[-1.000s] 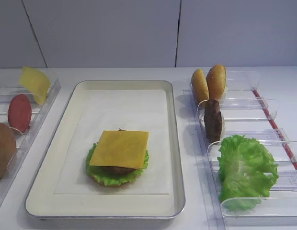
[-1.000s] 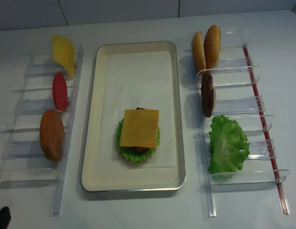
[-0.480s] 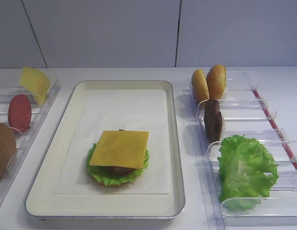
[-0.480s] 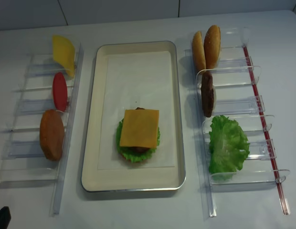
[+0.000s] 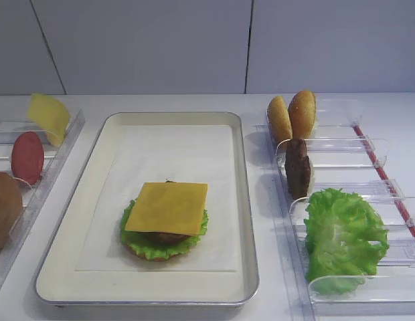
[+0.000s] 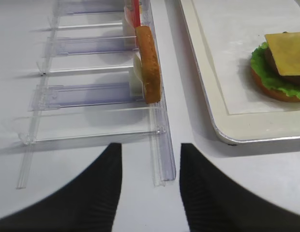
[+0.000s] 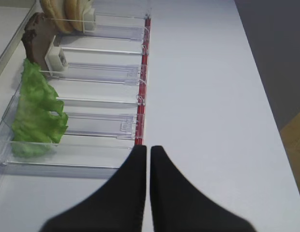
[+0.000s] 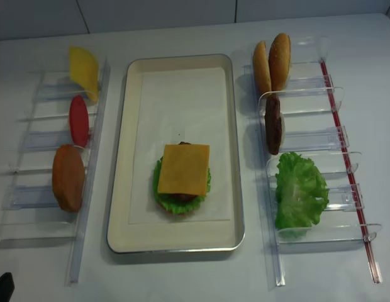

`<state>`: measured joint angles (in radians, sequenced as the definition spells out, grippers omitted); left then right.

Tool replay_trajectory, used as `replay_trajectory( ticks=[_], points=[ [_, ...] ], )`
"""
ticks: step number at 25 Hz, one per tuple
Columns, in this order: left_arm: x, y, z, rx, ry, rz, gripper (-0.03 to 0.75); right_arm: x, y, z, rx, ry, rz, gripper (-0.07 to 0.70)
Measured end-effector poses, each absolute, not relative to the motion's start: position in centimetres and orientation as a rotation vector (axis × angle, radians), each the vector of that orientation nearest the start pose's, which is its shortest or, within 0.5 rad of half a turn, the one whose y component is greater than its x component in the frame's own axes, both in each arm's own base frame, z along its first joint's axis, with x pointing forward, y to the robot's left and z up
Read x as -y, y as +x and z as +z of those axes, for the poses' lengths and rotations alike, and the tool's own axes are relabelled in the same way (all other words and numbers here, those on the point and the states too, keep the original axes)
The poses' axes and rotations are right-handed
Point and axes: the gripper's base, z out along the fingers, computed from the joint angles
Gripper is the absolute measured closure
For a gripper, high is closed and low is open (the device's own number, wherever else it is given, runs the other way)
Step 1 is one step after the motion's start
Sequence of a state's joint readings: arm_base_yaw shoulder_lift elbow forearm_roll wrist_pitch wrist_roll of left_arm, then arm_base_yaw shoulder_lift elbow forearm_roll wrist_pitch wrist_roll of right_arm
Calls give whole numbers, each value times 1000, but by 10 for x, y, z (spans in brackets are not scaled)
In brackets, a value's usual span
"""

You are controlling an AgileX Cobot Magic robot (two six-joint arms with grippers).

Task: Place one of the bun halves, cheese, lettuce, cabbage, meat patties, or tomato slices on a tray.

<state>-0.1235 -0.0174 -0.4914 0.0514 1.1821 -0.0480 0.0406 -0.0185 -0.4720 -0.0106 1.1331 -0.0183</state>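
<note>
One thin square yellow-orange cheese slice lies flat atop the stack at the near end of the cream metal-rimmed tray, over a dark patty, ruffled green lettuce and what looks like a bun base. Nothing has shifted over the last second. Both arms stay back: the left gripper spread and empty, the right gripper pressed together. Placement appears finished.

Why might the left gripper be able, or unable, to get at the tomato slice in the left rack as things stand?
Probably able. The left gripper is open and empty at the rack's near end. The tomato slice stands uncovered, though the bun half stands nearer the gripper, so coming from above looks easier.
</note>
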Motion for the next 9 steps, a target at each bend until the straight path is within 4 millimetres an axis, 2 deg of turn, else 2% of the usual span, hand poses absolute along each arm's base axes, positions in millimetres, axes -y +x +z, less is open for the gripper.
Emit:
replay_trajectory(
  ticks=[9],
  points=[
    [-6,-12,265,-2154,75,-37,450,1,-8,264,-2125,-59,2,575]
  ],
)
